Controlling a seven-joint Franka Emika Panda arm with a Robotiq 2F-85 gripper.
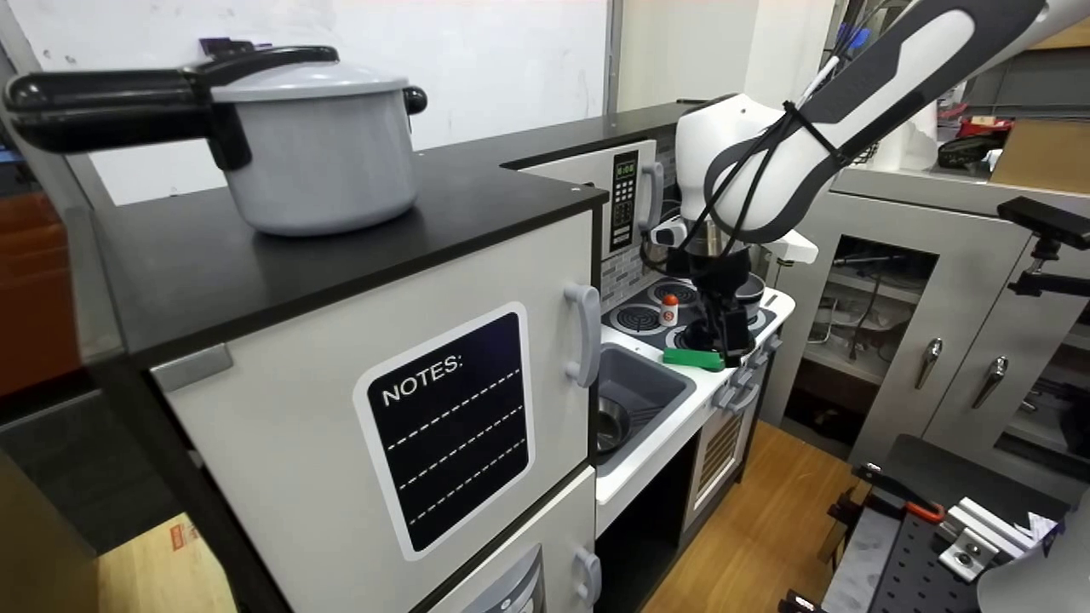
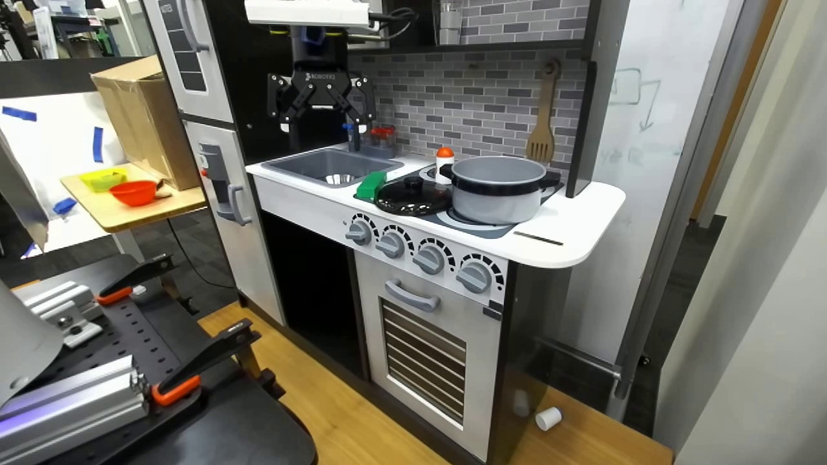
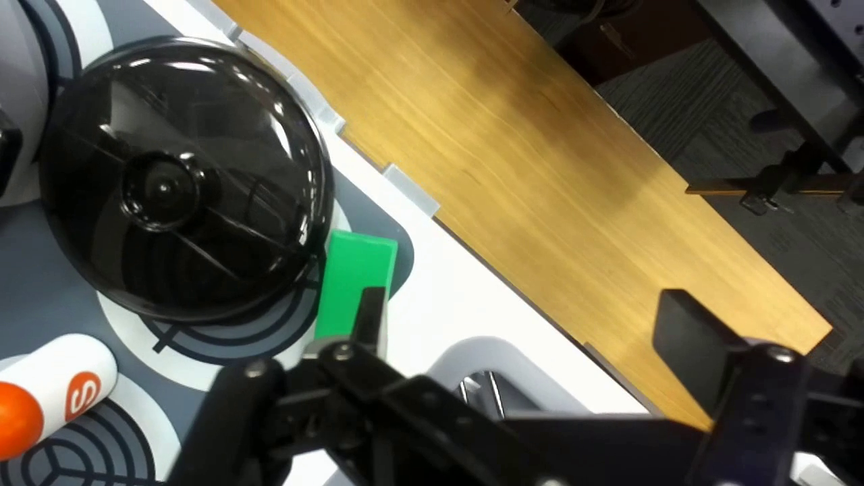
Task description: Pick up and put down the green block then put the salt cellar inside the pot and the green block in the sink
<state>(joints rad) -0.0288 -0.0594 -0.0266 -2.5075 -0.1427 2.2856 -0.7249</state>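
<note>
The green block (image 1: 692, 358) (image 2: 371, 186) (image 3: 356, 273) lies on the front left of the stove, between the black lid and the sink. The salt cellar (image 1: 669, 311) (image 2: 444, 161) (image 3: 81, 381), white with an orange top, stands at the back of the stove. The grey pot (image 2: 494, 205) (image 1: 749, 294) (image 3: 19, 121) stands lidless on the stove's right side. The sink (image 2: 291, 166) (image 1: 681, 387) (image 3: 472, 351) is left of the block. My gripper (image 2: 326, 124) (image 1: 734, 345) (image 3: 523, 324) is open and empty, raised above the counter. In the wrist view one finger overlaps the block.
A black lid (image 2: 417, 199) (image 3: 182, 182) lies on the stove between block and pot. A metal bowl (image 1: 611, 424) (image 2: 340, 178) sits in the sink. A faucet (image 2: 353, 137) and red-topped jars (image 2: 382, 137) stand behind it. A lidded pot (image 1: 324, 162) stands on the cabinet top.
</note>
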